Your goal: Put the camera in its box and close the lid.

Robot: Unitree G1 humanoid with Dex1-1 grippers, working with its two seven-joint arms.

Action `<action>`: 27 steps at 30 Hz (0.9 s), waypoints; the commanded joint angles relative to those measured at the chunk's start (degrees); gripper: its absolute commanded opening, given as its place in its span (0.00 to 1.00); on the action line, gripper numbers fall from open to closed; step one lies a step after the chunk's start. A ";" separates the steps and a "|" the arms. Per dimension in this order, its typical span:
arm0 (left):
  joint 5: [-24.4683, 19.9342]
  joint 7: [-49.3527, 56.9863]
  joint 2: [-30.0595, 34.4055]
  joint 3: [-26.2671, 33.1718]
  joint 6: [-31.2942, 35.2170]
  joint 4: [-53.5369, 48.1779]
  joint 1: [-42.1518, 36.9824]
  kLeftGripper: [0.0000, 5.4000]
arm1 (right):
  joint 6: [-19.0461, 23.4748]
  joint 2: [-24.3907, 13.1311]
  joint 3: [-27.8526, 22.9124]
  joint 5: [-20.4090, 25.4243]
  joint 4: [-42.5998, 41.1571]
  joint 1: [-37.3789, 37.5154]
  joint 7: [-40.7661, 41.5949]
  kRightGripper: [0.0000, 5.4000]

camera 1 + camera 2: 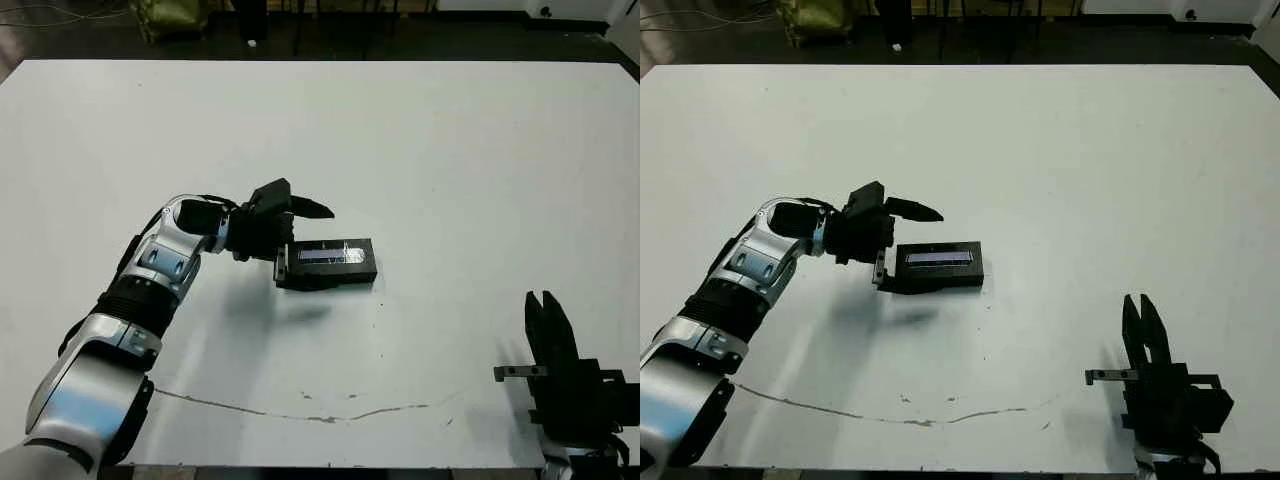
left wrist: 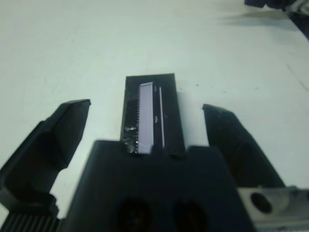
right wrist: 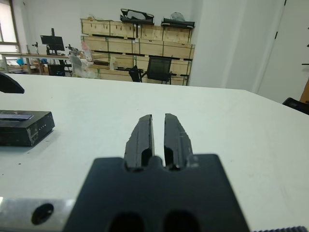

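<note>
Right gripper (image 1: 1143, 318), fingers pressed together, near table's front edge; left gripper (image 1: 296, 232), spread, beside lid (image 1: 331, 256) closing box (image 1: 330, 275).

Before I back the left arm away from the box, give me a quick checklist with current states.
1. Lid seated on the box: ok, stripe up, sitting flush as far as the head views show.
2. Camera inside: cannot tell, the lid hides the interior.
3. Left gripper open: ok, fingers spread either side of the box's end, not clamping.
4. Contact between left gripper and box: cannot tell, the gripper body sits right at the near end.
5. Right gripper out of the way: ok, shut, near the table's front edge, well apart from the box.
</note>
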 commanded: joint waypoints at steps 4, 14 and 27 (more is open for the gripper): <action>-0.54 -1.63 1.20 -0.19 3.57 -2.29 1.30 1.00 | 0.58 -0.15 -0.25 0.69 1.41 0.33 0.14 0.00; -7.84 11.85 -2.28 7.93 12.63 -12.55 9.28 1.00 | 0.89 0.09 0.19 0.24 0.16 0.63 -0.39 0.00; 4.08 52.47 -9.60 5.86 23.02 -44.83 30.80 0.58 | -0.99 -0.22 0.15 1.41 4.18 -2.07 0.83 0.00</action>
